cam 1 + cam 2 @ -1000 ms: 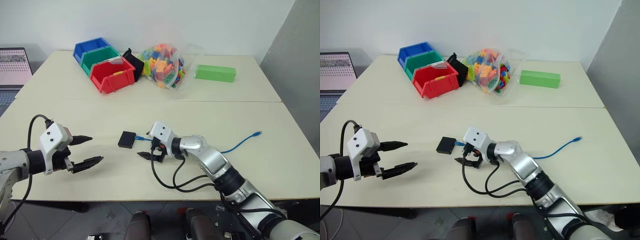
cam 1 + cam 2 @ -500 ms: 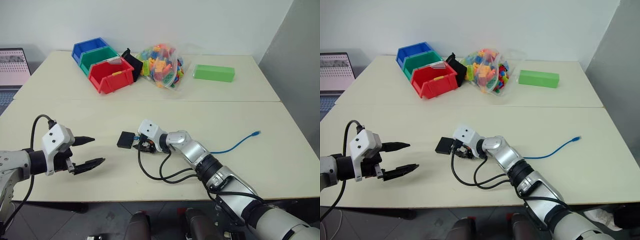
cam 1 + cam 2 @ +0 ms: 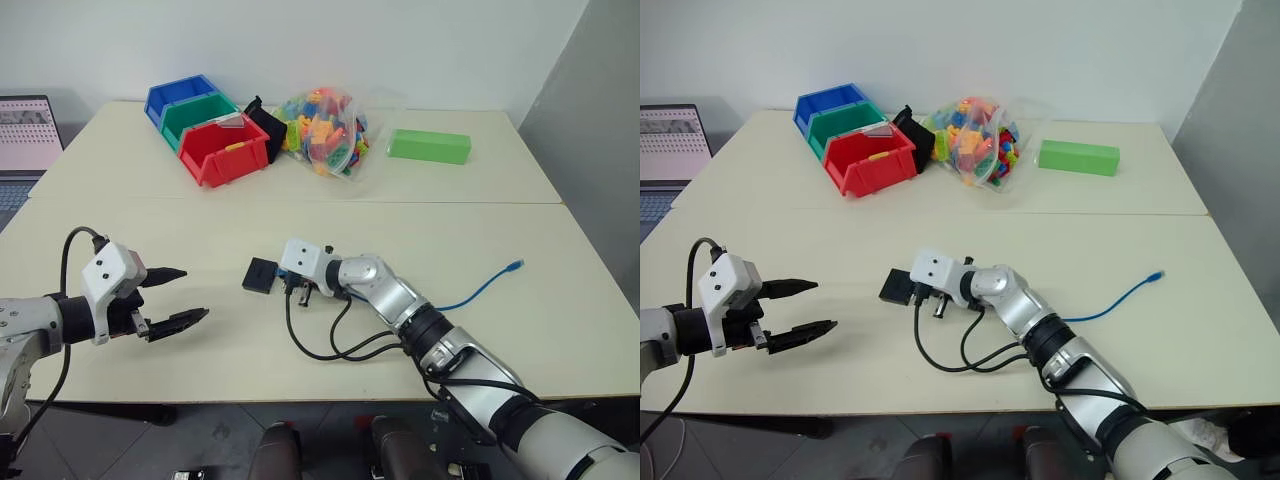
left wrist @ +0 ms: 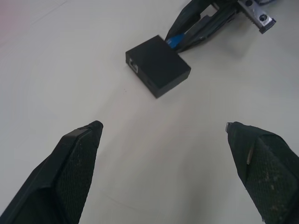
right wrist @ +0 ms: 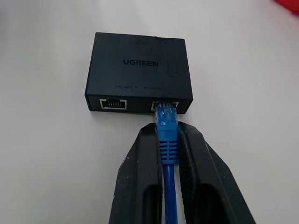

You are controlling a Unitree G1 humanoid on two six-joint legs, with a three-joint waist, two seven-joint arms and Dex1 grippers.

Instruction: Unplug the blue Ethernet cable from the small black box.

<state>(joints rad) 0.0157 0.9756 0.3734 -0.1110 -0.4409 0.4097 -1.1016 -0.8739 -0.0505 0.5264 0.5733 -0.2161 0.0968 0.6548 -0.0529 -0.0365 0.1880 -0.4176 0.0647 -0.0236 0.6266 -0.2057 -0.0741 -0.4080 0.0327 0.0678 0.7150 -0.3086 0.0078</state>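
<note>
The small black box point(image 5: 138, 72) lies flat on the cream table point(image 3: 560, 330) near its front middle, a matte squarish case with "UGREEN" printed in grey on its top and two ports side by side on the face turned toward the right arm. One of those ports is empty; the blue Ethernet cable point(image 5: 167, 140) is plugged into the other, its translucent blue plug seated in the socket and its ribbed boot just behind. The right pincer point(image 5: 167, 154) is clamped on that boot, one black finger touching each side of it, with the fingertips just short of the box. From there the thin bright-blue cord runs rightward across the table, and its free plug point(image 3: 514, 267) rests well to the right. The left pincer point(image 3: 172, 298) hovers over the table to the left of the box, well apart from it, with its fingers spread wide. At the far side of the table stand a blue bin point(image 3: 180, 97), a green bin point(image 3: 200, 112) and a red bin point(image 3: 228, 150) in a row, then a clear bag of coloured bricks point(image 3: 325, 125) and a green block point(image 3: 430, 146) further right.
</note>
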